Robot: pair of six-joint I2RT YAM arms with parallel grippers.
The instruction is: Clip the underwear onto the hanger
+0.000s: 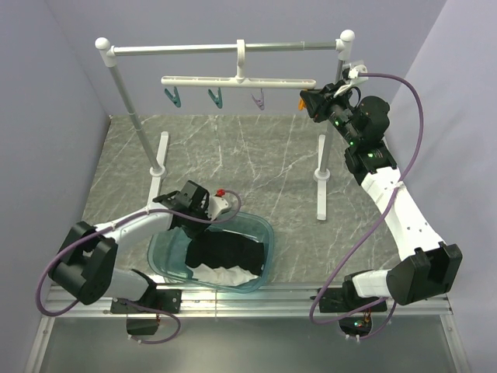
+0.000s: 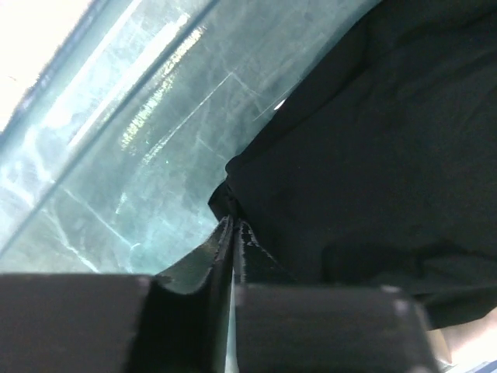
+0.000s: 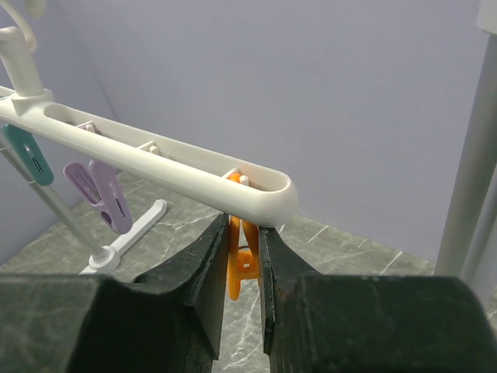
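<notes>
Inside teal tub (image 2: 116,179), L claw (image 2: 231,227) pinching soft underwear (image 2: 373,155); R claw (image 3: 242,233) clamping orange peg (image 3: 242,268).

Lilac walls (image 1: 233,19), grey marbled tabletop (image 1: 256,155)

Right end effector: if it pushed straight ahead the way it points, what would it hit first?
The orange peg, already between the fingers of the right end effector, just under the tip of the white hanger. Behind that only the wall shows, though depth is unclear.
</notes>
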